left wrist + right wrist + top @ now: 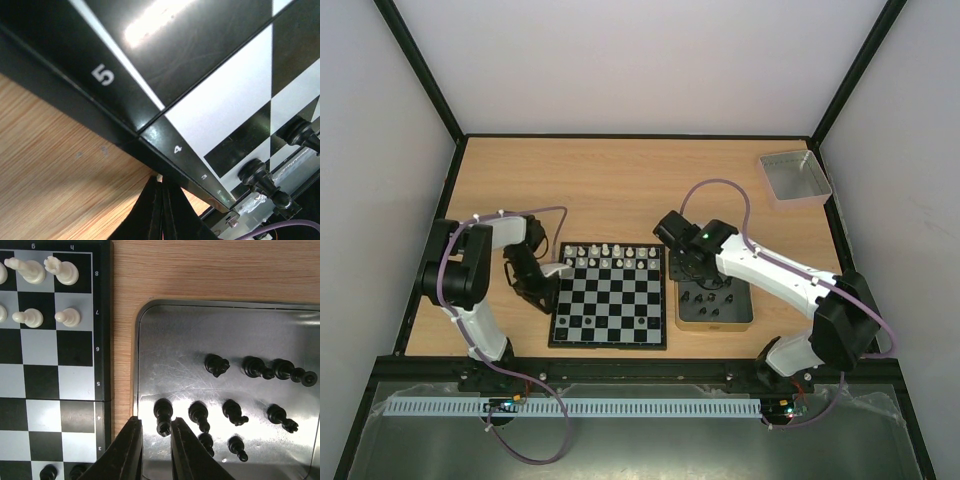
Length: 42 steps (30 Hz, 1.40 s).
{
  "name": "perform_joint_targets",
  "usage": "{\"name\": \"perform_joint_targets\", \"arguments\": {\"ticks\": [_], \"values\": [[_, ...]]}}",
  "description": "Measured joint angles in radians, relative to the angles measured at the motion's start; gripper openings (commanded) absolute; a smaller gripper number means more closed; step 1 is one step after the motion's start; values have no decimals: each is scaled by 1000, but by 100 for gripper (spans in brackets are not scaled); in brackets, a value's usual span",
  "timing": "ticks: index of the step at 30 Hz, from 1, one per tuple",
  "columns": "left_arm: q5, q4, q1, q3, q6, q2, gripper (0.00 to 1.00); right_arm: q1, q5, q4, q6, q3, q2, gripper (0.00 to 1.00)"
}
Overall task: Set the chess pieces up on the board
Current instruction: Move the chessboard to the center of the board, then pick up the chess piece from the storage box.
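Note:
The board [610, 296] lies at the table's middle, with white pieces [612, 256] along its far rows and a few black pieces [596, 321] near its front. My left gripper [544, 284] is low beside the board's left edge. In the left wrist view its fingers [161, 181] are pressed together by the border [175, 150], with a tiny pale speck at the tips that I cannot identify. My right gripper [156, 426] is open over the metal tin [155, 340]. A black piece [163, 415] stands below its tips, with nothing between them. Several more black pieces [231, 411] stand in the tin.
The tin [716, 322] sits just off the board's right side. A grey square tray [795, 178] stands at the back right. A few black pieces [257, 175] stand on the board's near rows. White pieces [30, 270] fill rows 7 and 8 in the right wrist view.

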Motion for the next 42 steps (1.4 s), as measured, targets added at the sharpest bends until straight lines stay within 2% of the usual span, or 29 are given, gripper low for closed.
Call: {"name": "perform_joint_targets", "arguments": {"ticks": [9, 11, 15, 19, 22, 23, 32, 42], "values": [[5, 2, 4, 7, 14, 0, 4, -76, 13, -16, -29, 0, -20, 19], [-1, 3, 14, 17, 14, 0, 11, -95, 19, -30, -36, 1, -35, 21], [-23, 3, 68, 41, 20, -2, 33, -114, 29, -58, -42, 2, -58, 23], [-54, 0, 124, 49, 32, -35, 45, -121, 31, -83, -43, 1, -73, 24], [-77, 2, 166, 51, 41, -67, 50, -128, 18, -90, -43, -4, -95, 35], [-83, 2, 179, 54, 44, -80, 52, -132, 11, -92, -45, -10, -107, 36], [-129, 66, 222, 62, 25, -227, 55, -207, -69, -75, -59, -84, -134, 33], [-121, 143, 225, 21, -52, -302, 55, -240, -145, 27, -104, -85, 36, 28]]}}
